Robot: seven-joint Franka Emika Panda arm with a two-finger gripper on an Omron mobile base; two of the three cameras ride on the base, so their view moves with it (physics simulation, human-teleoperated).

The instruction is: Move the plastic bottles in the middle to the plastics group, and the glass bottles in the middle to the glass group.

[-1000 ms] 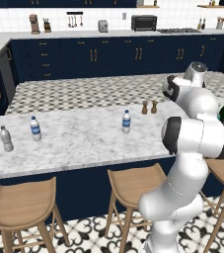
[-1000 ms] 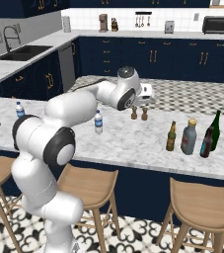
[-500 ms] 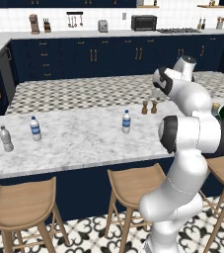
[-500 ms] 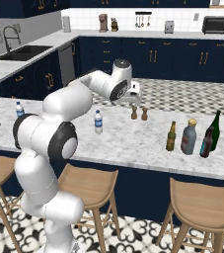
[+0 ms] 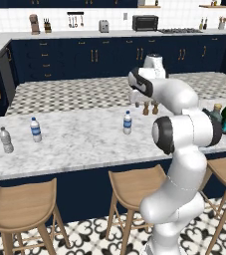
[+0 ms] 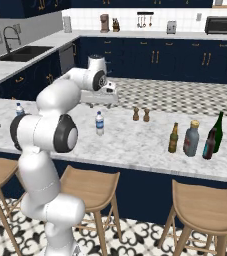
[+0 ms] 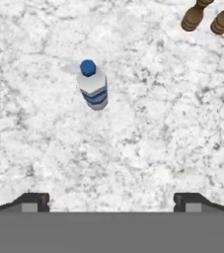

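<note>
The plastic bottle, small and clear with a blue label band, stands alone mid-counter; it also shows as the bottle and from above as the bottle. My gripper hangs open over the counter just above and behind it, nothing between its fingers; the same gripper points down. At the right stand the slim olive-brown glass bottle and the squat grey-blue one, beside the glass group: a dark bottle and a green wine bottle. The plastics group is far left.
Two small brown shakers stand just right of the plastic bottle, seen too as shakers. The marble counter has open room between the groups. Wooden stools line its near side. My own arm hides part of the right-hand bottles in the left base view.
The arm has swung left from near the shakers to above the middle plastic bottle. The gripper stayed open. No bottle has moved.
</note>
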